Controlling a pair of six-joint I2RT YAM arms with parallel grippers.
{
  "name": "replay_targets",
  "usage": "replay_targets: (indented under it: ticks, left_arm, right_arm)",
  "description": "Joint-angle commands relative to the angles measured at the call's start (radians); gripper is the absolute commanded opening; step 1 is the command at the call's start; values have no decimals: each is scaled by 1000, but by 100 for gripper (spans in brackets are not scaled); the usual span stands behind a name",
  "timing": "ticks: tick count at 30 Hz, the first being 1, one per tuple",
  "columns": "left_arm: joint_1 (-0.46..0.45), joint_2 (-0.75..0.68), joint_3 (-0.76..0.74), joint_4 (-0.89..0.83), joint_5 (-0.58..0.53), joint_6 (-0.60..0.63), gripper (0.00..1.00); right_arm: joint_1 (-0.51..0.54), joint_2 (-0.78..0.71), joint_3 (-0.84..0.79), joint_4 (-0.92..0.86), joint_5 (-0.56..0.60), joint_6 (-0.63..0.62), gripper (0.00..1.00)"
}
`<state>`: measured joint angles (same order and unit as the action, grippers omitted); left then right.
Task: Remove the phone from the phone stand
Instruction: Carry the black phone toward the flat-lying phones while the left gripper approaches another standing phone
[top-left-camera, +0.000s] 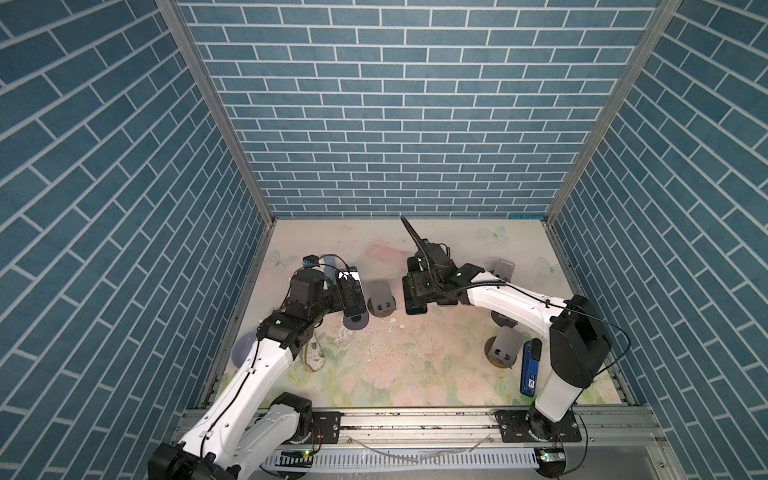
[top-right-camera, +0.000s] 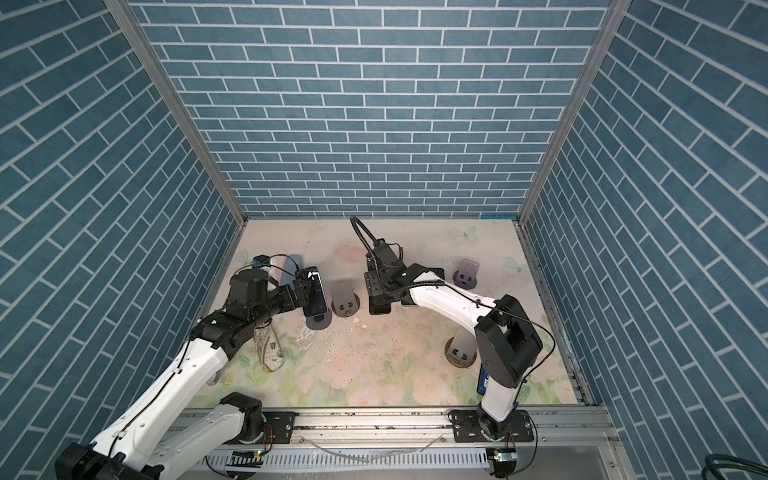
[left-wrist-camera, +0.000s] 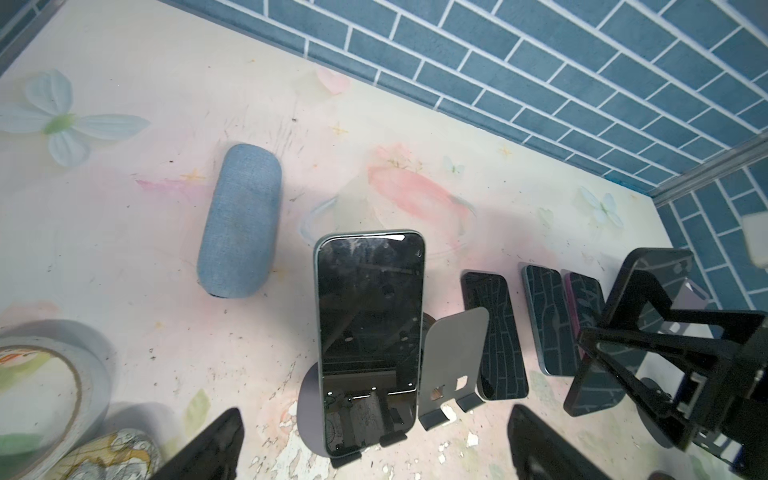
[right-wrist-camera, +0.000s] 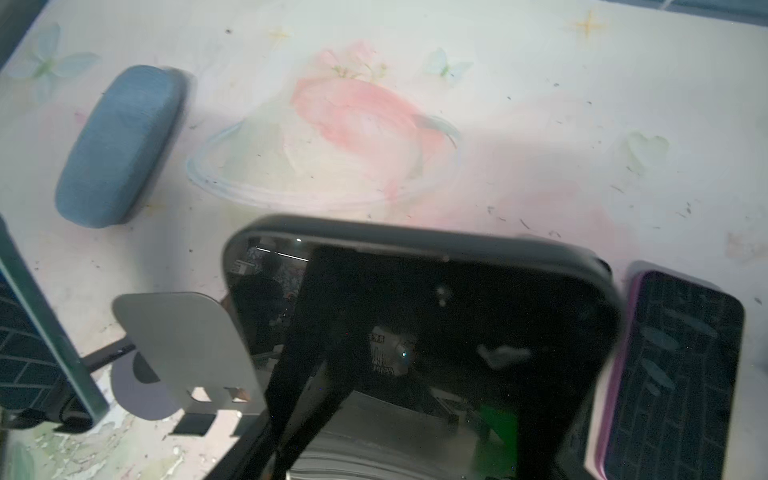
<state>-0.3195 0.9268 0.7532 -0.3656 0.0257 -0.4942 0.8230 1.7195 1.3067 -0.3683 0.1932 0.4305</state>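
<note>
A dark phone (left-wrist-camera: 368, 332) leans upright in a phone stand with a purple round base (left-wrist-camera: 309, 411), left of the middle in both top views (top-left-camera: 353, 291) (top-right-camera: 314, 293). My left gripper (left-wrist-camera: 374, 446) is open, its fingertips (left-wrist-camera: 216, 449) wide apart and clear of the phone. My right gripper (top-left-camera: 415, 286) is shut on another black phone (right-wrist-camera: 415, 332), held tilted with its lower end near the table (left-wrist-camera: 594, 399). That phone fills the right wrist view and hides the jaws there.
An empty grey stand (top-left-camera: 381, 301) is just right of the occupied one. Three phones (left-wrist-camera: 494, 332) lie flat to the right of it. Three more stands (top-left-camera: 505, 270) (top-left-camera: 503, 347), a blue-grey case (left-wrist-camera: 239, 220), a tape roll (left-wrist-camera: 54, 390) and a blue device (top-left-camera: 530, 365) share the table.
</note>
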Motion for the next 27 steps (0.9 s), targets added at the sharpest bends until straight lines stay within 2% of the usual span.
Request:
replay_targets:
  ticks: [1, 10, 16, 22, 27]
  left_arm:
    - [-31, 3, 20, 35, 13, -14, 100]
    - [-158, 36, 47, 40, -57, -24, 100]
    - [-219, 64, 66, 5, -61, -18, 100]
    - [-342, 85, 113, -85, -182, 28, 100]
    - [-382, 85, 100, -57, -199, 10, 100]
  right_arm:
    - [10, -73, -46, -62, -18, 42, 61]
    - [10, -171, -168, -155, -64, 103, 61]
    - [10, -220, -269, -173, -130, 156, 61]
    - [10, -260, -367, -188, -153, 208, 61]
    - [10, -282, -438, -195, -152, 244, 62]
